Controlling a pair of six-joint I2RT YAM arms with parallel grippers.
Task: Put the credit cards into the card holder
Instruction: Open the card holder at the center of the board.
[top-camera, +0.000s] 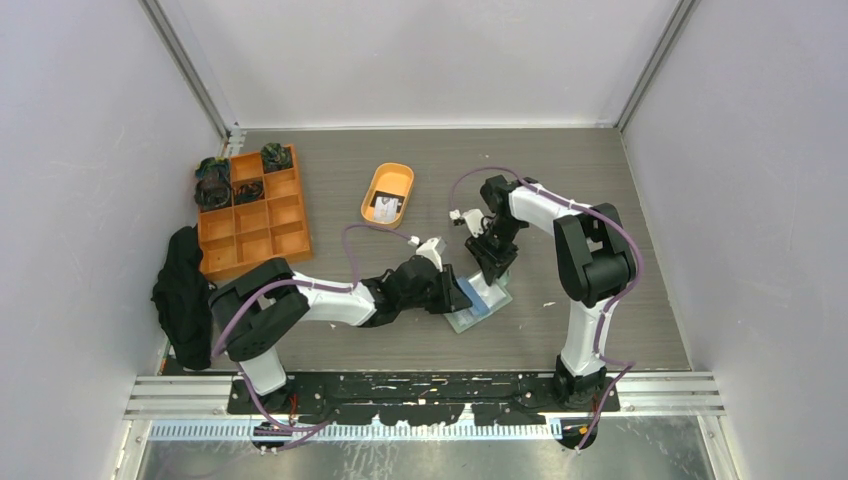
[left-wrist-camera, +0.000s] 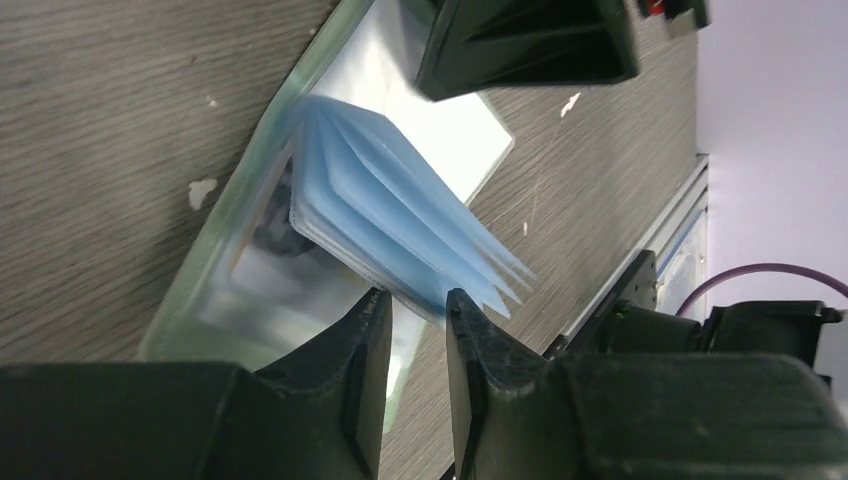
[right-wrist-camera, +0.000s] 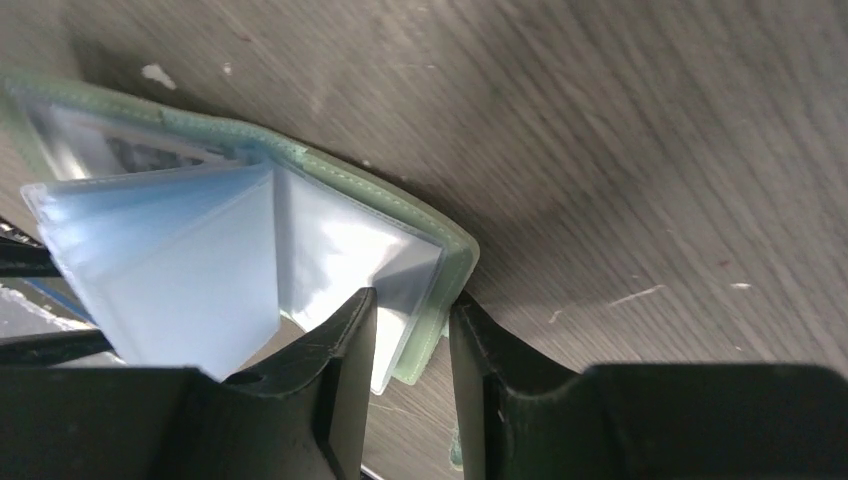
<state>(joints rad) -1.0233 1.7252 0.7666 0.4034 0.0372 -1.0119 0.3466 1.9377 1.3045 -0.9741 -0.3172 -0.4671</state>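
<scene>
The pale-green card holder (top-camera: 479, 311) lies open, blue sleeves fanned up; loose credit cards (top-camera: 386, 208) sit well apart.

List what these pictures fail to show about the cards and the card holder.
- Top view: cards in the orange tray too small to count.
- Top view: much of the card holder covered by the left hand and right hand.
- Left wrist view: blur hides whether the left hand really pinches the blue sleeves.
- Both wrist views: the print on the card in the sleeve is too blurred to read.
</scene>
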